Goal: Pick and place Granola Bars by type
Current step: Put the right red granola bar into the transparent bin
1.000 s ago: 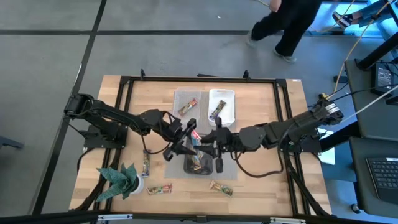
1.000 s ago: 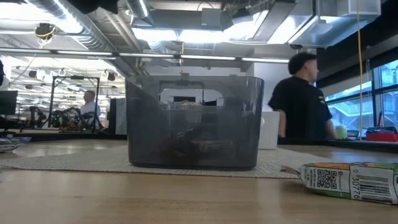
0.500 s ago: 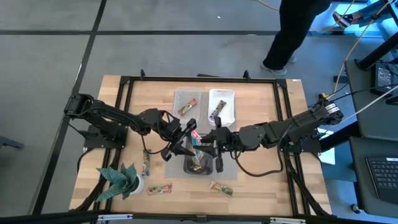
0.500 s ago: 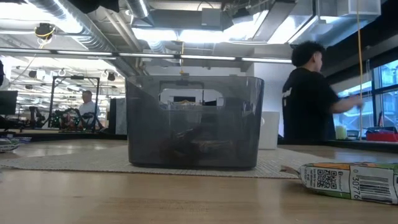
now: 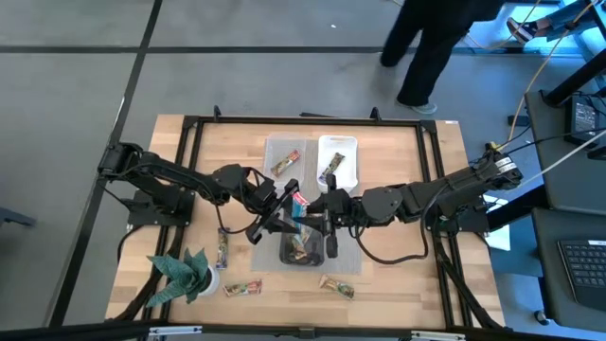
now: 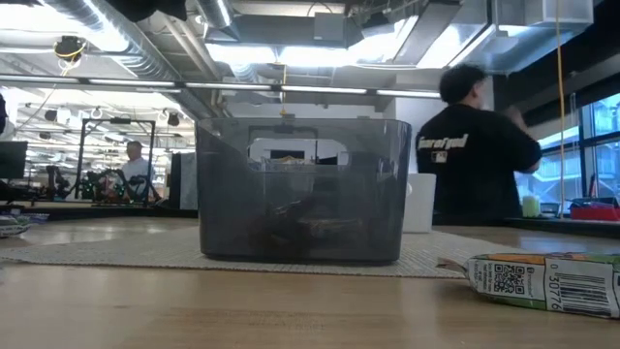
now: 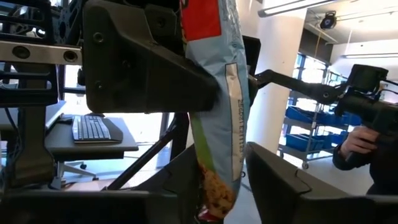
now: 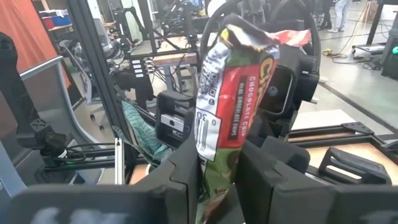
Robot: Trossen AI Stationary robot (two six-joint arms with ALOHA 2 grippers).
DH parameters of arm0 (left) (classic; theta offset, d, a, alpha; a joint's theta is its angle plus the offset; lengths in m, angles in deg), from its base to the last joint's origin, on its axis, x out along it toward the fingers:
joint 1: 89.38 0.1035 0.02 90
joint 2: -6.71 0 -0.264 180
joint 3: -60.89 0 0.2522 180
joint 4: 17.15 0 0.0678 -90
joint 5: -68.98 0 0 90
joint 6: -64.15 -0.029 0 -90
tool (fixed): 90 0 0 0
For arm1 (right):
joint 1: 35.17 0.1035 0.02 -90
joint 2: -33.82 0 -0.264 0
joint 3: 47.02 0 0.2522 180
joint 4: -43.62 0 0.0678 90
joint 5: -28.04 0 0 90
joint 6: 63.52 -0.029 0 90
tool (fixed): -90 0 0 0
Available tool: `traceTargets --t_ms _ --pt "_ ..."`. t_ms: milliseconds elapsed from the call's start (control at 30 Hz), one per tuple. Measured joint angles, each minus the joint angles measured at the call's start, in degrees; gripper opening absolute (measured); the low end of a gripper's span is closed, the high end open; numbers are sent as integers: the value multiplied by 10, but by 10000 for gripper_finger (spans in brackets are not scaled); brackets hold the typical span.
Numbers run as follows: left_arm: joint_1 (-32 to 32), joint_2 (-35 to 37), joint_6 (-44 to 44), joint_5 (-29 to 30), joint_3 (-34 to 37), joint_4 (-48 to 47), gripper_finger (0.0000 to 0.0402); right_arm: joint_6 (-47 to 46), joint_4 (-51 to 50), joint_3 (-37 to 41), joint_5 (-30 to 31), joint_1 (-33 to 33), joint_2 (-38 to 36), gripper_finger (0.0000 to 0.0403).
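At the centre of the high view, above the dark bin (image 5: 305, 248), the right end effector grips one red granola bar and the left end effector (image 5: 281, 210) is closing around it, so one should release before the other pulls away.

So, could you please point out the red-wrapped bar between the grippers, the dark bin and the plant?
red-wrapped bar (image 8: 233, 109): right wrist view, wrapper's red face.
dark bin (image 6: 300, 189): low view, front wall.
plant (image 5: 185, 272): high view, leaves.

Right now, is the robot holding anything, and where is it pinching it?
Yes. The right gripper pinches one red-wrapped granola bar above the dark bin: the right gripper grips one end, and the left gripper is still closing around the other.
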Motion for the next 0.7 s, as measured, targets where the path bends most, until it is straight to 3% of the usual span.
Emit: traceTargets --t_ms 300,700 --pt "9 0 0 -5 0 -3 70 13 -9 0 -43 -1 0 99" --pt "12 0 0 -4 0 -3 66 29 -89 0 -39 0 -44 207"
